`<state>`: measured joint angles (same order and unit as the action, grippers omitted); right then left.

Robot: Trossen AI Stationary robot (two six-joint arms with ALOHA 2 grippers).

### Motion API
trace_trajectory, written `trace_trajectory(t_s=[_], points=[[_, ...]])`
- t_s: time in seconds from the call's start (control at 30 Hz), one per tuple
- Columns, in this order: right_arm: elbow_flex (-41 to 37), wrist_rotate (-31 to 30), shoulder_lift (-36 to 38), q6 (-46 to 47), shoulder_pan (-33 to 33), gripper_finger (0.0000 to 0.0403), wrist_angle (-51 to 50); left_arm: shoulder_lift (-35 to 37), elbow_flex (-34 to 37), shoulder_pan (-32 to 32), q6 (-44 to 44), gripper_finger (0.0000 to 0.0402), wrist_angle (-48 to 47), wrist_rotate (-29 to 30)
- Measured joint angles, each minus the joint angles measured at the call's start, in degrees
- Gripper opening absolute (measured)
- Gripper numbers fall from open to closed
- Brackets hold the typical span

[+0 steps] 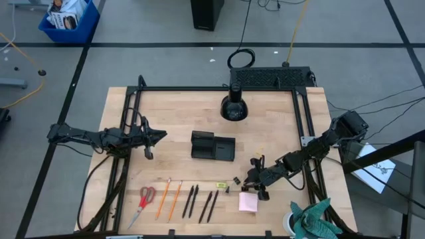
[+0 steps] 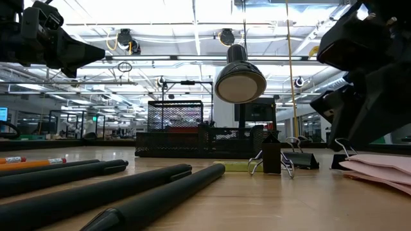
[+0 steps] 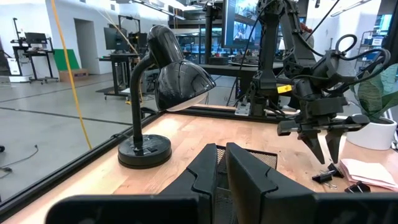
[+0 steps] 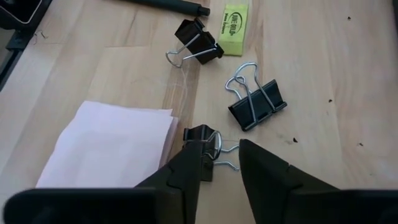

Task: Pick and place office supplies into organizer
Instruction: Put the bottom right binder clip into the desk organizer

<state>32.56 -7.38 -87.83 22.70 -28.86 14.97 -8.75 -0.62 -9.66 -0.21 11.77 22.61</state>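
My right gripper hangs open, slanting down over a small black binder clip that lies on the table beside the pink sticky-note pad. Its fingers stand either side of the clip's wire handles. Two more binder clips and a yellow-green bit lie just beyond. The black organizer stands mid-table. Along the near edge lie red-handled scissors, two orange pencils and several black pens. My left gripper waits slightly open, level, left of the organizer. My right gripper comes at the small clip from above, slanting down, with the clip's wire handles in the gap between its fingers. One fingertip overlaps the clip's black body. I cannot tell whether it touches. The clip lies flat on the table.
A black desk lamp stands at the far middle of the table. A potted plant sits at the near right corner. Black frame rails run along the table's left and right sides.
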Motion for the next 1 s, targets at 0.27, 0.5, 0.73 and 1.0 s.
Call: trace_trajectory(t_s=[0.27,0.5,0.73,1.0], points=[[0.02,0.14,0.0,-1.36,0.02,0.0032,0.32,0.02,0.0,0.0,0.0,0.0042,0.0,0.0],[0.08,0.18,-0.02,-2.89,0.02,0.0007,1.92,0.0,0.0,0.01,0.0,0.0042,0.0,0.0],[2.0,1.14,0.37,-4.38,0.0,0.0003,3.45,0.0,0.0,-0.01,1.94,0.0042,0.0,0.02],[8.43,2.71,0.37,-9.41,-0.69,0.0001,2.18,0.02,0.02,0.01,1.79,0.0042,-0.57,0.02]])
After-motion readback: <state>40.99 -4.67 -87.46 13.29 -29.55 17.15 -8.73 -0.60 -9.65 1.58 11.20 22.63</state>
